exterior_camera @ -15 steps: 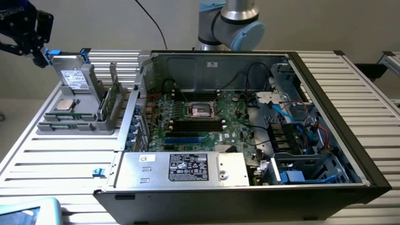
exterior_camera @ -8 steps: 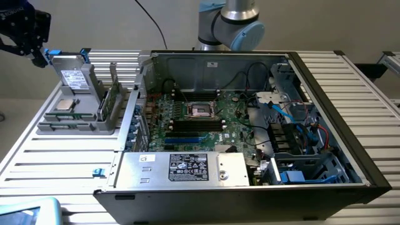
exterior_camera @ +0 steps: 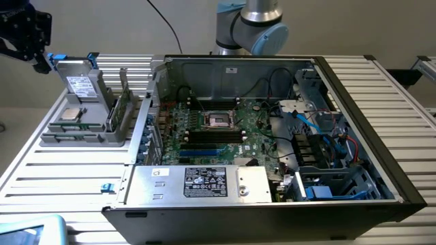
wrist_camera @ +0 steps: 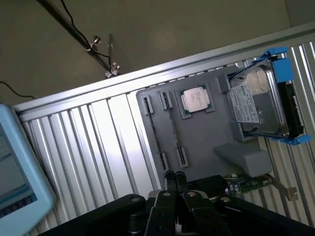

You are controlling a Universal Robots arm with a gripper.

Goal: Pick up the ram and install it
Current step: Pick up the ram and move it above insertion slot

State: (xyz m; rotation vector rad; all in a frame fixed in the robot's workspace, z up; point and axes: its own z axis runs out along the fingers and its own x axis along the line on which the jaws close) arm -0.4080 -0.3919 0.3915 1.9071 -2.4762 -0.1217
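My black gripper (exterior_camera: 28,37) hangs high at the exterior view's upper left, above and beyond the grey parts holder (exterior_camera: 92,137). In the wrist view its fingers (wrist_camera: 175,183) are shut with nothing between them. The holder's two narrow slots carry slim strips seen edge-on; these look like the ram (wrist_camera: 155,132), also at the holder's near end (exterior_camera: 70,137), though I cannot make out its chips or label. The open computer case (exterior_camera: 354,102) lies on the table with its motherboard (exterior_camera: 225,138) and black memory slots (exterior_camera: 215,136) exposed.
The holder also carries a silver processor chip (wrist_camera: 195,100), a hard drive in a blue bracket (wrist_camera: 258,103) and a taller green expansion card (exterior_camera: 120,109). A light-blue device (wrist_camera: 15,182) sits at the table's corner. Cables and drive bays (exterior_camera: 327,143) crowd the case's right side.
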